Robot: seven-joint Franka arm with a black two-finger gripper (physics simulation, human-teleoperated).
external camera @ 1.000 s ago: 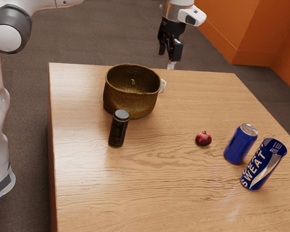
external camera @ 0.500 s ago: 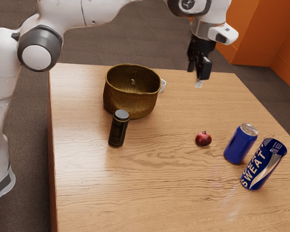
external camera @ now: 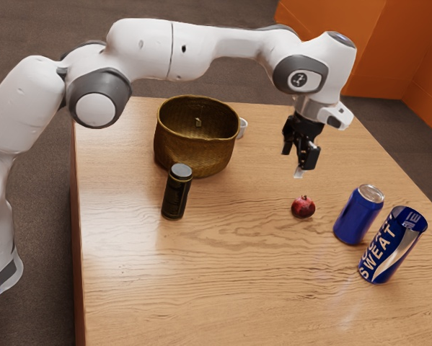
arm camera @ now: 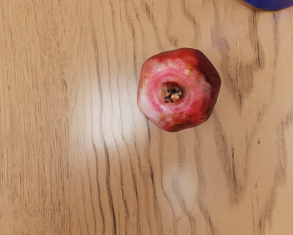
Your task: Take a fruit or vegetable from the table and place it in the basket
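From over here, taking the exterior view left to right, the table [external camera: 129,281] begins at a straight side edge with the arm's base beyond it; its near edge is cut off. A black canister [external camera: 176,193] covers a bit of the basket [external camera: 194,155] behind it, and I can't tell whether the two touch. The basket's mouth is open, with a small pale spot [external camera: 198,122] inside that I can't make out. Past its rim pokes a white object [external camera: 243,128], mostly hidden.

Next comes the gripper [external camera: 299,160], its fingers apart with nothing between them, hanging in the air over the table. Below it the pomegranate [external camera: 303,207] sits on the wood, outside the basket and touching nothing else, with bare wood all around it in the wrist view, crown facing the camera.

Just beside the fruit stands a plain blue can [external camera: 358,214], cut off in the wrist view. Last, a printed can [external camera: 392,245] overlaps it slightly, near the table's slanting far-right edge.
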